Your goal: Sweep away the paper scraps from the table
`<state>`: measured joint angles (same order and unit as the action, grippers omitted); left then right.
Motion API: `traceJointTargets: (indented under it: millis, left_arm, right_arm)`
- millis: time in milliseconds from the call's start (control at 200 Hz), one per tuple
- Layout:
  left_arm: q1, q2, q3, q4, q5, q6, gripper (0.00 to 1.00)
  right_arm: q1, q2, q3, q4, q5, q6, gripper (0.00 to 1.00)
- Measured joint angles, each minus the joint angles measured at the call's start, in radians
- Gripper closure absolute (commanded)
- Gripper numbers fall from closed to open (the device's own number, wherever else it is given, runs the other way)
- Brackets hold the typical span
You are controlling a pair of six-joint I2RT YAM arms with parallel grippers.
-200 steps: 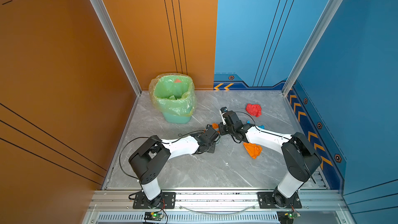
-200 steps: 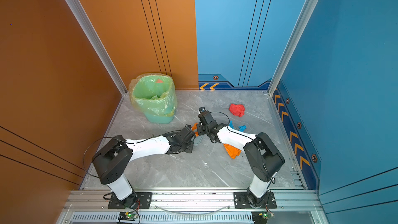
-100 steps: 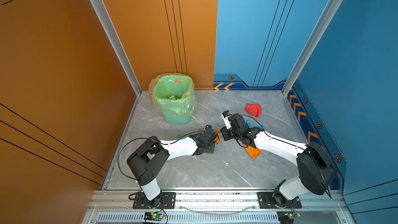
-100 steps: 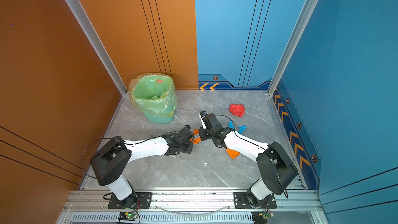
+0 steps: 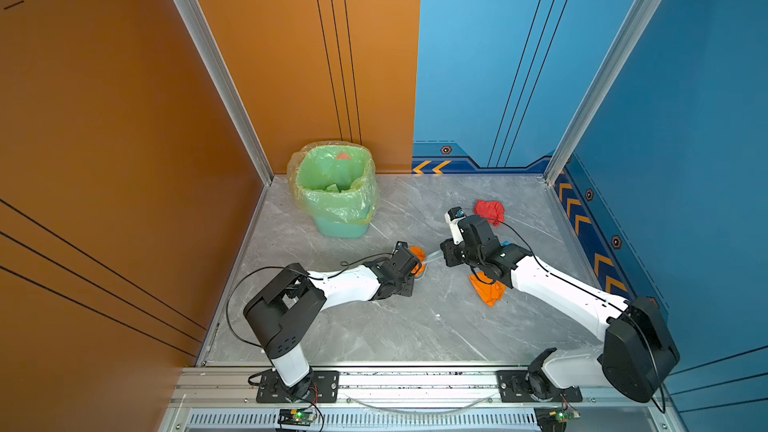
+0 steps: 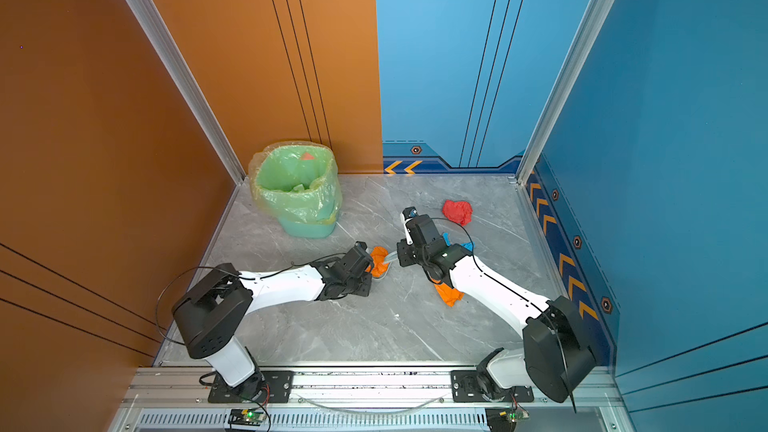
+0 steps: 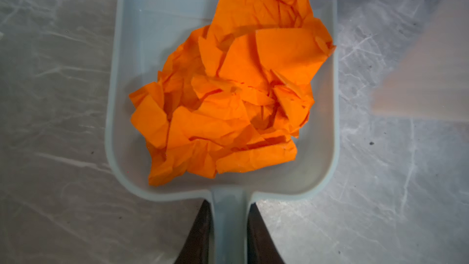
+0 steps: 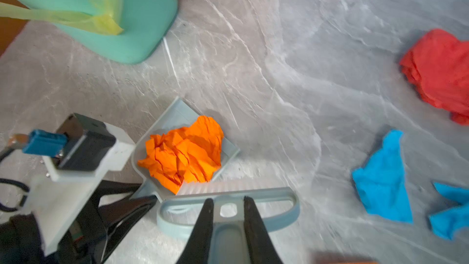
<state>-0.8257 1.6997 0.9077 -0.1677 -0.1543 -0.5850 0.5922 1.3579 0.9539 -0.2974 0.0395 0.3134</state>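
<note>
On the left of the grey marble-patterned table (image 5: pixel 415 326): a green bag-lined plastic bin (image 5: pixel 368 184) stands near the back corner, with a reddish scrap visible inside.
Left gripper (image 7: pixel 228 212): black jaws are pressed tight on the narrow handle of the grey-blue plastic dustpan (image 7: pixel 121 97), which lies flat on the marble.
Orange crumpled paper wad (image 7: pixel 228 92): it fills the pan, with one fold reaching past the open lip.
Right gripper (image 8: pixel 227 206): jaws are clamped on the handle of the grey-blue plastic brush (image 8: pixel 228 194), its white bristles raised clear of the wad at the pan's side.
Second orange wad (image 5: pixel 486 290): it lies on the table under the right forearm, partly hidden.
Bright blue scraps (image 8: pixel 383 181): two pieces lie just beside each other, apart from the pan.
Red wad (image 5: pixel 490 211): it lies farthest back, well apart from both tools.
Handling: the paper looks feather-light, soft and springy. It is likely to skip ahead of the bristles or tumble from a tilted pan.
Where to take hold: probably not the paper itself. Low brush strokes from behind each wad look safer, with the pan kept level on the way to the bin.
</note>
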Motion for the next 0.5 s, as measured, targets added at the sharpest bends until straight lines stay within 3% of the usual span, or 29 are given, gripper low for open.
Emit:
traceJointTargets:
  millis: [210, 501]
  left_arm:
    - [0.01, -0.013, -0.014, 0.002, 0.002, 0.0, 1.0]
    - [0.021, -0.021, -0.023, 0.003, 0.002, 0.0, 1.0]
  right_arm:
    - [-0.082, -0.056, 0.098, -0.266, 0.084, 0.132, 1.0]
    - [-0.147, -0.163, 0.069, -0.476, 0.122, 0.231, 1.0]
